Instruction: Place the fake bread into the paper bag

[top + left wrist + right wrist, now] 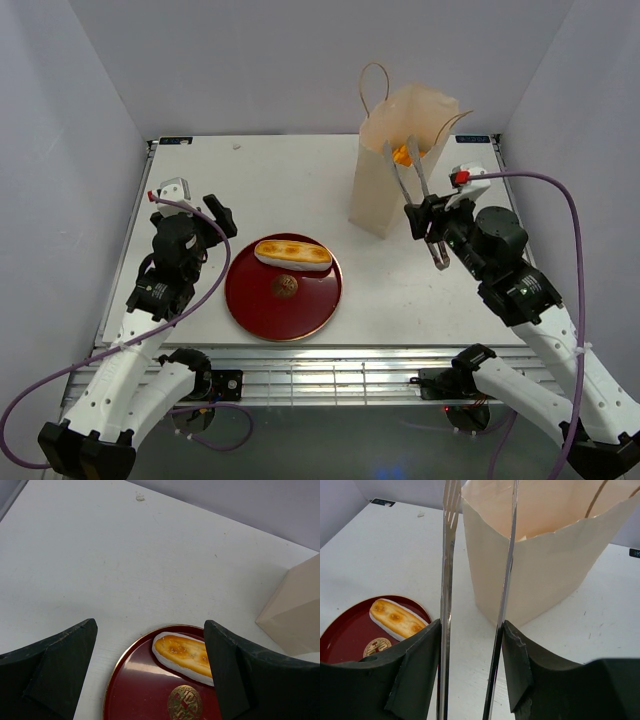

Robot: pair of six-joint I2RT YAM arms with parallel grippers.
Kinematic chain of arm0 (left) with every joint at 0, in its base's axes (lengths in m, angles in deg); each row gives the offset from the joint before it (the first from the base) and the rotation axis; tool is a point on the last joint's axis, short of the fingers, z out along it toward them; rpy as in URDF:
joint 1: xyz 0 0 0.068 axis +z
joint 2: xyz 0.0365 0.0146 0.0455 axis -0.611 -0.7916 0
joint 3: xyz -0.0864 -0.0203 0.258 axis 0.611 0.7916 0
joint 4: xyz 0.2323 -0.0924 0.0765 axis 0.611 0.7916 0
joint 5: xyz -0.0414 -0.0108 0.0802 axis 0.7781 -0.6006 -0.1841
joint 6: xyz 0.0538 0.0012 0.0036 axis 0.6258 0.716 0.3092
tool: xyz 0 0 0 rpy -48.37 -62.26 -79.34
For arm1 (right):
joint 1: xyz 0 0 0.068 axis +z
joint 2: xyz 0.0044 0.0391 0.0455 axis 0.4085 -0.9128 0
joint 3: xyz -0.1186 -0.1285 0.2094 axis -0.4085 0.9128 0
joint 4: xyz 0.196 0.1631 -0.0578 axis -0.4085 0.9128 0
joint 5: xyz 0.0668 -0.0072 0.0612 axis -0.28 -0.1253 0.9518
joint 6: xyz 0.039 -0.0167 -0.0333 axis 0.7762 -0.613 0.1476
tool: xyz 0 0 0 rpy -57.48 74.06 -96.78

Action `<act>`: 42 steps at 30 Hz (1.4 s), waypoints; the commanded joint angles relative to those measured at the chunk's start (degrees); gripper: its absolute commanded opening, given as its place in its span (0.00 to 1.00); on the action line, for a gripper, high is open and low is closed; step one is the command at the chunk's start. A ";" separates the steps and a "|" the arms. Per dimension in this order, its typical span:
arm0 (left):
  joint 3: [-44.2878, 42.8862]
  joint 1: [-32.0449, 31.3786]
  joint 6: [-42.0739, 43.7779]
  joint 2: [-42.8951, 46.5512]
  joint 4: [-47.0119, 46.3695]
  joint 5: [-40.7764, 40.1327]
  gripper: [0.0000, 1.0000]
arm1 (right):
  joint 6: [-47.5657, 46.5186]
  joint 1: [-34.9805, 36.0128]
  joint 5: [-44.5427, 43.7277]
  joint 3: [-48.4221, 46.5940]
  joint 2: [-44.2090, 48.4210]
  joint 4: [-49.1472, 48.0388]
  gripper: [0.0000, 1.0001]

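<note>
right jaws pinch metal tongs (pixel 445 580), whose tips are apart and empty at the paper bag's mouth, a glossy orange fake bread piece (pixel 402 154) inside the bag. left jaws gape wide, holding nothing, near the dark red plate (pixel 255 300) bearing a pale long roll (pixel 292 253). plate and bag stand well apart on the white counter (pixel 280 180), grey walls on three sides.

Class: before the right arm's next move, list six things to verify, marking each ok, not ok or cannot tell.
1. Right gripper grips the tongs: ok.
2. Tongs have let go of the orange bread: ok.
3. Bread inside the bag: ok.
4. Bag upright: ok.
5. Left gripper open, away from the bag: ok.
6. Plate emptied: not ok, a roll lies on it.
</note>
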State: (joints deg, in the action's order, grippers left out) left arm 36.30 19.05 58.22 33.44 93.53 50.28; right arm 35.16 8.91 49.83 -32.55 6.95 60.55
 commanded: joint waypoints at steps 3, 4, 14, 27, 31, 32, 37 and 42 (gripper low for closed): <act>-0.10 -0.29 0.03 0.19 0.26 0.56 0.98 | 0.74 -0.23 -4.15 4.68 5.46 -6.63 0.55; -0.01 -0.29 0.03 0.11 0.35 0.56 0.98 | 1.09 -0.23 -4.33 6.17 5.72 -6.46 0.55; -0.10 -0.29 0.03 0.19 0.35 0.91 0.98 | 8.56 -0.14 -15.75 19.35 11.87 -7.16 0.56; -0.10 -0.29 0.03 0.54 0.35 1.17 0.98 | 13.94 -0.23 -13.94 28.24 7.75 -14.86 0.57; -0.10 -0.29 0.03 0.63 0.35 1.17 0.98 | 9.28 -0.23 -9.96 28.78 8.19 -19.46 0.57; -0.10 -0.29 0.03 0.72 0.35 1.43 0.98 | 8.23 -0.32 -9.79 28.08 7.58 -19.37 0.57; -0.10 -0.29 0.03 0.81 0.26 1.52 0.98 | 8.48 -0.32 -8.20 27.45 6.16 -18.14 0.57; -0.10 -0.29 -0.06 0.72 0.26 1.70 0.98 | 10.67 -0.32 -7.24 29.03 4.85 -16.92 0.56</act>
State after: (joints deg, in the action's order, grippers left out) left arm 36.30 19.05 58.22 33.35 93.53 51.30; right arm 45.24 8.86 41.48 -2.89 12.00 46.41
